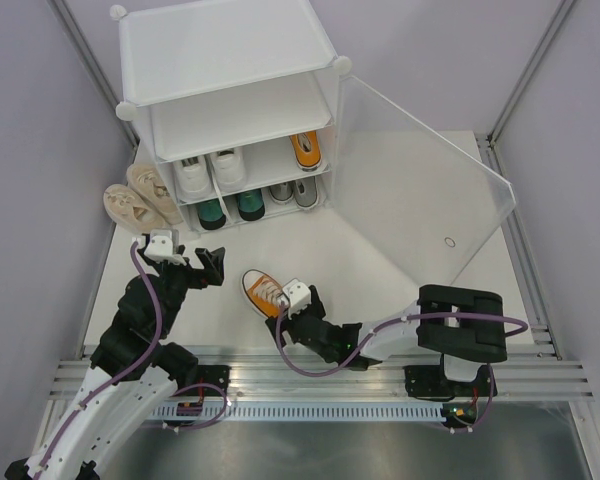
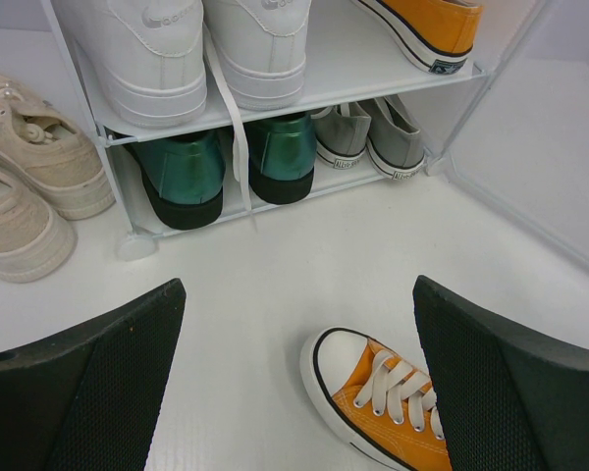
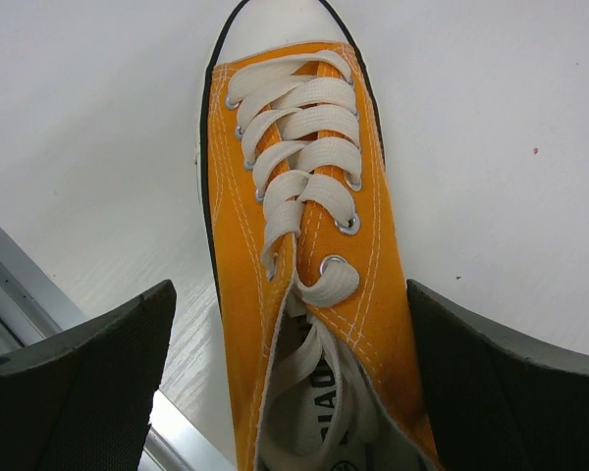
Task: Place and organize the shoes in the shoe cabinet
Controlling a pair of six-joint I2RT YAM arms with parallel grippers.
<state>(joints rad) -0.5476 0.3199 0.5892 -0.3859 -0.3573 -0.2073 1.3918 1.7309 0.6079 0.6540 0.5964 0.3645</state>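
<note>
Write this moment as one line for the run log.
right hand: open, straddling orange shoe | left hand: open, empty | cabinet door: open | beige pair: outside cabinet

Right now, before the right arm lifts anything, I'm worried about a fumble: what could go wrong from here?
1. The right hand is open astride the orange sneaker at its canvas heel; a squeeze there might buckle it and let the toe droop.
2. The clear door stands open beside the route to the shoe cabinet; the arm could clip it.
3. A white lace dangles off the middle shelf and might snag.
</note>
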